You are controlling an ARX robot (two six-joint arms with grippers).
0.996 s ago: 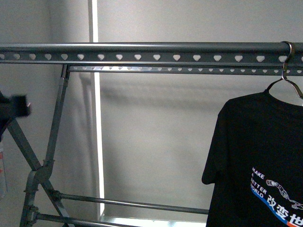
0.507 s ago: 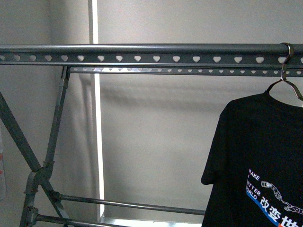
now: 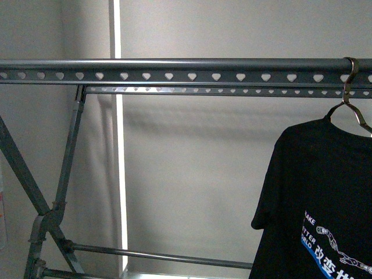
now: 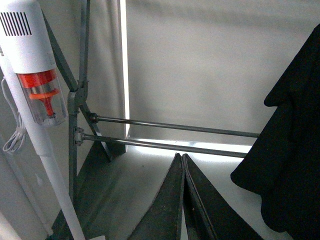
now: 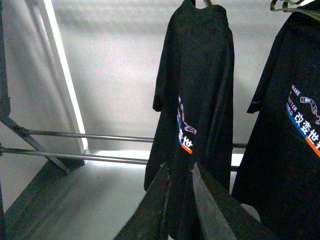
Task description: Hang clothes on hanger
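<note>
The dark grey rack's rail [image 3: 174, 63], with its row of heart-shaped holes, runs across the top of the front view. A black printed T-shirt [image 3: 325, 174] hangs from it at the right on a small silvery hanger [image 3: 350, 100]. Neither gripper shows in the front view. My left gripper [image 4: 181, 156] is shut and empty, low before the rack's lower bars [image 4: 175, 128], with a black shirt [image 4: 295, 150] to one side. My right gripper [image 5: 180, 167] is open, its fingertips just in front of the hem of a hanging black T-shirt [image 5: 200, 90]. A second such shirt [image 5: 290, 125] hangs beside it.
A white stick vacuum with an orange part [image 4: 35, 70] stands by the rack's crossed legs [image 4: 75, 100]. A pale wall with a bright vertical strip [image 3: 119, 174] lies behind the rack. The rail left of the shirt is bare.
A dark part of the left arm at the left edge of the front view two seconds ago has gone out of view. The hanging shirt has shifted slightly right.
</note>
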